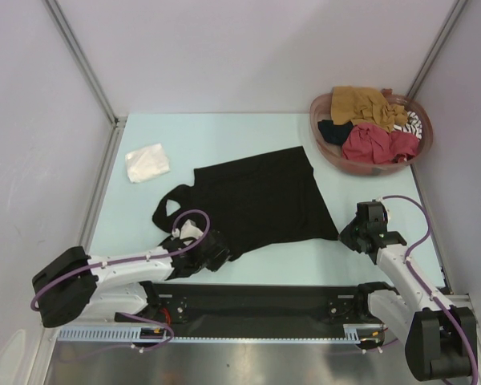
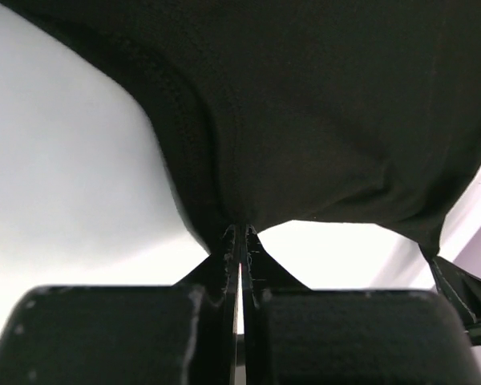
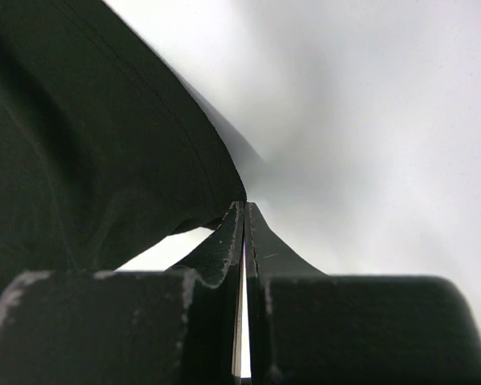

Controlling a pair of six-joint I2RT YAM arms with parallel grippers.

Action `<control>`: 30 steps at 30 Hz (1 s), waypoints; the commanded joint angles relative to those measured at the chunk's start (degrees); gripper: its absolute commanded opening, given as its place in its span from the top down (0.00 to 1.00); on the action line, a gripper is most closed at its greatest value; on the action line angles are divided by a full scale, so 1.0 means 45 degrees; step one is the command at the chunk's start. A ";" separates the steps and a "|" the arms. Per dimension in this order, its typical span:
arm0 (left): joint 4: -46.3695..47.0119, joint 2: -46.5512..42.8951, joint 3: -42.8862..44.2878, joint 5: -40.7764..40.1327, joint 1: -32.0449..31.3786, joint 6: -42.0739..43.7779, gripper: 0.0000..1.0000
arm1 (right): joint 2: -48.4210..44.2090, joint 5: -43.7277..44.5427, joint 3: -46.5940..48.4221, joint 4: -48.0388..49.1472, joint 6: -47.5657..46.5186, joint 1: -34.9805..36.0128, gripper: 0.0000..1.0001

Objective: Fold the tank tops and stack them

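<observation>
Left wrist view: left hand pressed together, pinching the near edge of the black tank top; cloth bunches up from the tips. The grip sits by the armhole curve, at the top's strap end. Right hand is likewise pressed together on the same top, nipping its near hem corner, with cloth draping off to the left of the tips.

Both hands hold the near long edge, one at each end. Likely reason: the edge rises evenly for a fold over toward the far side, or takes a tug to flatten; can't say which.

The black tank top lies spread mid-worktop, straps left, hem right. Off its far-left side, apart, is the white tank top, already a small folded square and probably the start of the stack. Just beside its far hem corner is the round basket, with the rest heaped inside: mustard top, red top, striped top.

The task looks early: one top folded, one in hand, several left.
</observation>
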 commanded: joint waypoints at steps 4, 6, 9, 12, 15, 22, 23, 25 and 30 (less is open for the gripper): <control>0.0573 0.0028 -0.0369 -0.0366 -0.0168 -0.0283 1.00 | -0.0205 0.0048 0.0299 -0.0087 -0.0231 -0.0089 1.00; -0.0459 -0.0498 -0.0291 -0.0679 -0.0247 -0.0422 1.00 | -0.0263 0.0185 0.0358 -0.0203 -0.0289 -0.0108 1.00; -0.0992 -0.1299 -0.0563 -0.0389 -0.0364 -0.0540 1.00 | -0.0244 0.0264 0.0494 -0.0282 -0.0426 -0.0108 1.00; -0.1400 -0.1962 -0.0915 -0.0133 -0.0500 -0.0501 1.00 | -0.0166 0.0381 0.0592 -0.0361 -0.0465 -0.0128 1.00; -0.2083 -0.2723 -0.1246 -0.0326 -0.0559 -0.0638 1.00 | -0.0165 0.0322 0.0534 -0.0322 -0.0407 -0.0147 1.00; -0.1441 -0.2164 -0.0781 -0.0485 -0.0559 0.0591 0.41 | -0.0146 0.0342 0.0553 -0.0321 -0.0407 -0.0128 1.00; -0.1597 -0.1967 -0.0586 -0.0465 -0.0559 0.0651 0.31 | -0.0165 0.0361 0.0553 -0.0321 -0.0368 -0.0128 1.00; -0.1696 -0.1751 -0.0331 -0.0426 -0.0579 0.0749 0.23 | -0.0204 0.0342 0.0553 -0.0360 -0.0387 -0.0128 1.00; -0.0272 -0.1459 -0.0778 0.0023 -0.0676 0.0300 0.25 | -0.0224 0.0420 0.0534 -0.0400 -0.0368 -0.0128 1.00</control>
